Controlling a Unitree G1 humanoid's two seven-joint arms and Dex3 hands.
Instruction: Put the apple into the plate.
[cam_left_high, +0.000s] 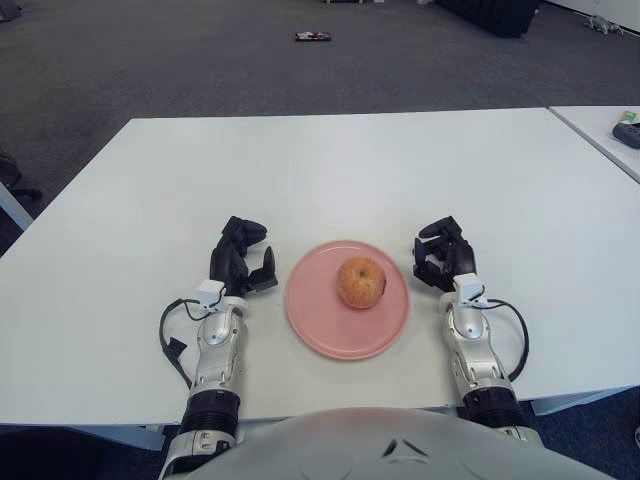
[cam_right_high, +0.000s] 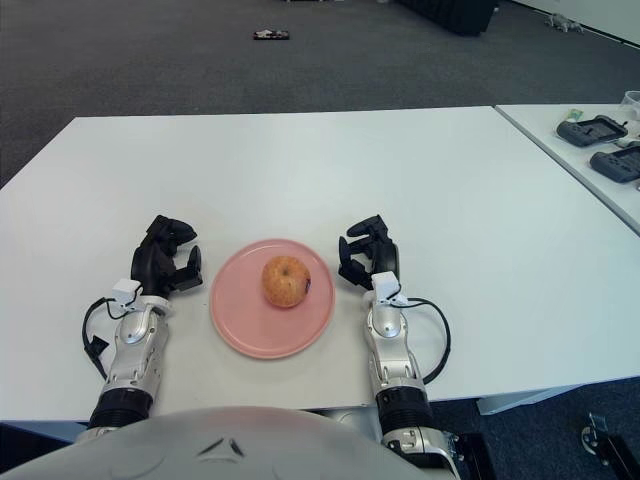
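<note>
The apple (cam_left_high: 361, 282) sits inside the pink plate (cam_left_high: 318, 322), a little toward the plate's far right part, touching its surface. It is close to round, so no long axis stands out; a dark spot shows on its right flank (whether that is the stem end or a blemish cannot be told), and the rest of the skin is orange-yellow.

The plate lies on the white table (cam_left_high: 340, 170) near the front edge, roughly midway between the left and right edges.

The left hand (cam_left_high: 242, 258) shows just beside the plate's left rim, its fingers loosely curled and holding nothing. The right hand (cam_left_high: 441, 256) shows just beside the plate's right rim, close to the apple but apart from it, its fingers likewise relaxed and empty. Both forearms reach back toward the front edge of the table.

A second white table (cam_right_high: 585, 150) stands off the right edge, carrying dark devices (cam_right_high: 590, 130).
</note>
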